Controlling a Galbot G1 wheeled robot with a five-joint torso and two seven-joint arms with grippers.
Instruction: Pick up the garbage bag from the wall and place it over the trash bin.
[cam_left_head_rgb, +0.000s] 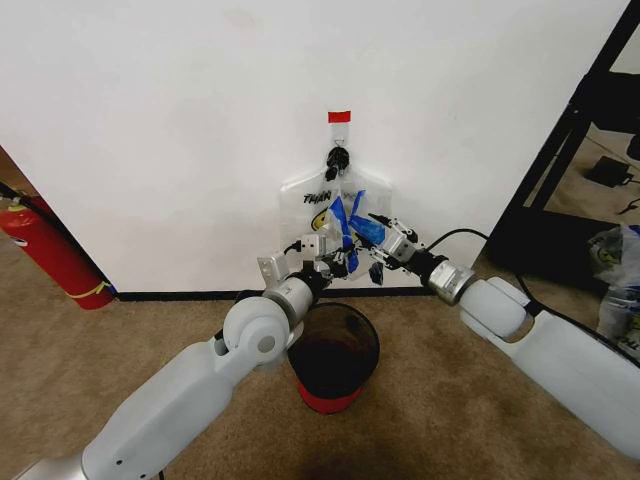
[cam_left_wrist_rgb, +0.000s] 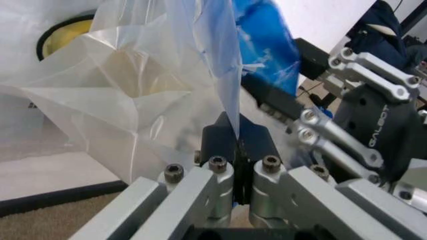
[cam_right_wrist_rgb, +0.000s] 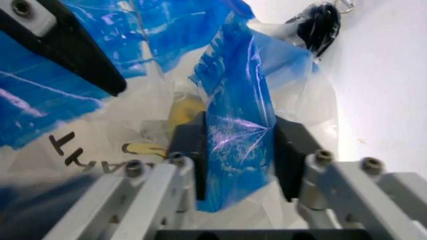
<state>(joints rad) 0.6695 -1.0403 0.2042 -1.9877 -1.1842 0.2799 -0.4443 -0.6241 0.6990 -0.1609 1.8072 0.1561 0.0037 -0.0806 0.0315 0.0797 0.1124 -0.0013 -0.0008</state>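
Observation:
The garbage bag (cam_left_head_rgb: 315, 200) hangs from a small black hook (cam_left_head_rgb: 338, 158) on the white wall (cam_left_head_rgb: 150, 120), under a red tape strip (cam_left_head_rgb: 339, 117). Its smiley print and blue strips face me. My left gripper (cam_left_head_rgb: 338, 262) is at the bag's lower edge; in the left wrist view it (cam_left_wrist_rgb: 237, 150) is shut on a thin fold of clear plastic (cam_left_wrist_rgb: 153, 90). My right gripper (cam_left_head_rgb: 372, 232) is at the bag's right side, and the right wrist view shows it (cam_right_wrist_rgb: 240, 155) closing on a crumpled blue strip (cam_right_wrist_rgb: 237, 100). The black trash bin (cam_left_head_rgb: 372, 340) stands on the carpet directly below both grippers.
A red fire extinguisher (cam_left_head_rgb: 50, 250) leans against the wall at the left. A black shelf frame (cam_left_head_rgb: 560, 170) stands at the right, with bags of clutter (cam_left_head_rgb: 620, 280) beyond it. Brown carpet surrounds the bin.

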